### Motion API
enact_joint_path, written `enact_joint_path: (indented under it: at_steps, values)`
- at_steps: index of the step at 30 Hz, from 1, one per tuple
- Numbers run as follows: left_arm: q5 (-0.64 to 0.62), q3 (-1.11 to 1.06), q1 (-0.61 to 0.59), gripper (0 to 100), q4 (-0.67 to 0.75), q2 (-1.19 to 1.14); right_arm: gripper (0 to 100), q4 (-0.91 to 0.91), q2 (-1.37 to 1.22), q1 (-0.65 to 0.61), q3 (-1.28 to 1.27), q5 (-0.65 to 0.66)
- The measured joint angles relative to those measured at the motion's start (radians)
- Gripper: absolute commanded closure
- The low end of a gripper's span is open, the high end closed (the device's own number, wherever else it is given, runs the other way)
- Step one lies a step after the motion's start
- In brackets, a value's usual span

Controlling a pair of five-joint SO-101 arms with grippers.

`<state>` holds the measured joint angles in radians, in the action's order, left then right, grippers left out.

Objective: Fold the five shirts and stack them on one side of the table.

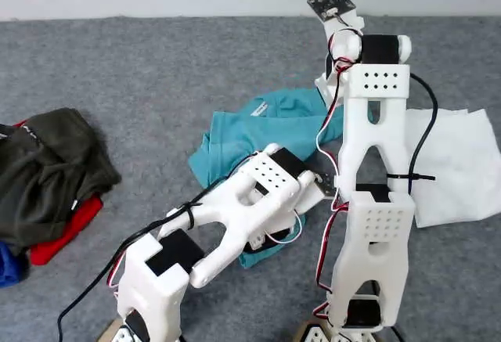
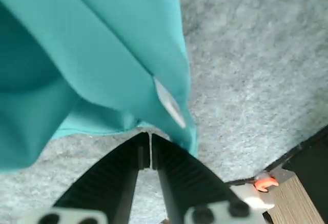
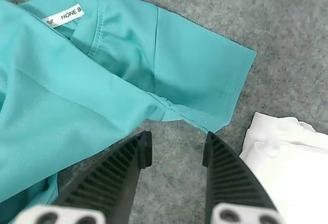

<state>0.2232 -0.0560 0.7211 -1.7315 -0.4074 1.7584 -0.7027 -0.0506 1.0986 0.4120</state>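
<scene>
A teal shirt (image 1: 266, 131) lies crumpled in the middle of the grey table, its label (image 3: 62, 15) facing up. My left gripper (image 2: 150, 134) is shut with the teal shirt's hem (image 2: 169, 101) pinched at its tips, and the fabric lies loosely on the felt. My right gripper (image 3: 177, 149) is open over bare table, just off the shirt's sleeve (image 3: 205, 70), with nothing between its fingers. A white shirt (image 1: 458, 166) lies folded at the right. At the left edge sits a pile of a dark olive shirt (image 1: 47, 170), a red shirt (image 1: 66, 232) and a blue shirt (image 1: 8, 268).
The grey felt table (image 1: 156, 68) has free room at the back and between the pile and the teal shirt. Its front edge (image 2: 302, 147) and a wooden surface (image 2: 300, 198) lie close to my left gripper. Both white arms cross the table's front centre.
</scene>
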Motion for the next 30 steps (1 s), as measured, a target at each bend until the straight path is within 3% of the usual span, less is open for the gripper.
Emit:
enact_joint_path:
  at_steps: [3,9,14,30]
  values:
    - [0.000,0.005,0.003,98,0.000,0.000,82.3,0.000,0.000,0.005,-0.003,0.000]
    - [0.002,0.120,-0.035,82,0.000,0.000,82.3,0.000,-0.044,0.000,-0.041,0.000]
    - [0.086,0.132,-0.063,82,0.000,0.009,82.3,0.000,-0.060,0.003,-0.049,0.020]
    - [0.086,-0.103,-0.015,83,0.000,0.273,82.3,0.000,-0.060,0.048,-0.049,0.023]
